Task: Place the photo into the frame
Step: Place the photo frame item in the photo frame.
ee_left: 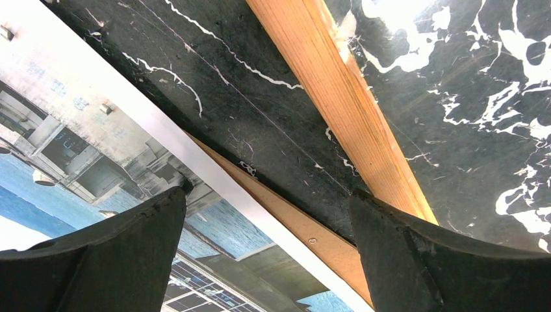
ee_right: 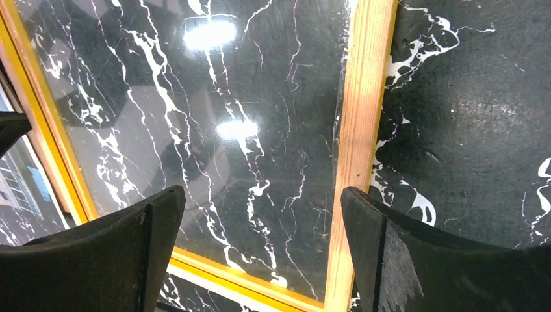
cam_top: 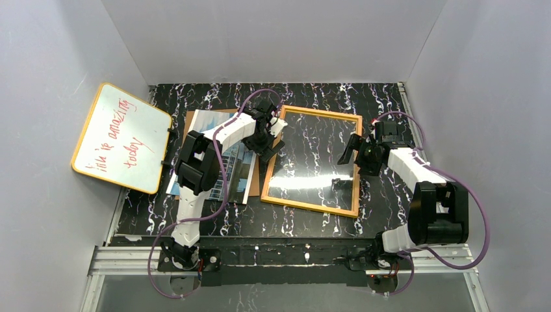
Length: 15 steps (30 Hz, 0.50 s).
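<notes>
Hovered left pincer [ee_left: 266, 201], spread apart, at the edge of the photo [ee_left: 65, 130]; held right pincer [ee_right: 263, 195], likewise apart, over the frame [ee_right: 357, 130]. Gripped and loaded nothing yet.

The hand [ee_left: 266, 198] is spread wide, its two dark fingers [ee_left: 123, 253] at the near edge with nothing between them. The left finger hangs over the photo [ee_left: 78, 149], which lies at the left and shows a pale building, blue sky and a white border. A brown board [ee_left: 305, 227] lies under the photo, a thin strip of it showing past the photo's right edge, with a small screw head in it. Right of the board runs a bare band of black, white-veined desk [ee_left: 247, 97]. Beyond that band the frame [ee_left: 344, 97] shows one orange wooden bar, slanting from far to near and passing behind the right finger. The glass [ee_left: 481, 84] right of the bar shows the veined desk through it.
</notes>
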{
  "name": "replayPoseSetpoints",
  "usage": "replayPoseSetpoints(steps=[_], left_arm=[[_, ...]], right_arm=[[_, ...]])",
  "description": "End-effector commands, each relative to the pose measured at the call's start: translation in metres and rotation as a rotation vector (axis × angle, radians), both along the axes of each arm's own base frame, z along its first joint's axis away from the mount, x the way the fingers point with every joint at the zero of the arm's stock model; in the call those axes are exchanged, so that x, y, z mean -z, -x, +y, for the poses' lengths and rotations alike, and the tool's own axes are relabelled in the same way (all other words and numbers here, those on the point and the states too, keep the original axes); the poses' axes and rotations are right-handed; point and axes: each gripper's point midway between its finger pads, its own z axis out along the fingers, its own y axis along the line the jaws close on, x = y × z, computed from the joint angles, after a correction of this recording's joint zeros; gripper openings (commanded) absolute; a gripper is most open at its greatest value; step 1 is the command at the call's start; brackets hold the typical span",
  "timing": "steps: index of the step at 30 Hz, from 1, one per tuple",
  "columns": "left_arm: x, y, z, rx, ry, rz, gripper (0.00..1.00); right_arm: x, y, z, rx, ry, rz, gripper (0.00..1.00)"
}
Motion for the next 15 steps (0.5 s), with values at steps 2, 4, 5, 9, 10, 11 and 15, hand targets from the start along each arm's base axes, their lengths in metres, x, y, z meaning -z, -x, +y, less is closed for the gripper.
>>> replayPoseSetpoints(steps=[2,4,5,9,10,11,15], left_arm=[[-0.021,-0.001,-0.003,0.004,0.035,-0.019,0.95],[-0.022,-0.003,-0.007,0.0,0.05,-0.018,0.95],[-0.023,-0.005,-0.009,-0.006,0.056,-0.018,0.95],[-0.021,-0.012,-0.016,-0.02,0.069,-0.016,0.95],[-0.02,-0.013,-0.018,-0.022,0.073,-0.011,0.95],[-0.019,-0.014,-0.02,-0.023,0.077,-0.008,0.94],[-0.02,-0.018,-0.025,-0.026,0.089,0.003,0.94]], right_arm=[[-0.038,-0.02,0.002,0.03,-0.017,-0.105,0.99],[-0.05,-0.024,0.009,0.028,-0.06,-0.13,0.99],[-0.057,-0.026,0.014,0.018,-0.095,-0.145,0.99],[-0.088,-0.034,0.026,0.092,-0.239,-0.228,0.99],[-0.098,-0.035,0.03,0.083,-0.281,-0.27,0.99],[-0.107,-0.036,0.036,0.069,-0.331,-0.31,0.99],[-0.119,-0.042,0.045,0.097,-0.386,-0.32,0.99]])
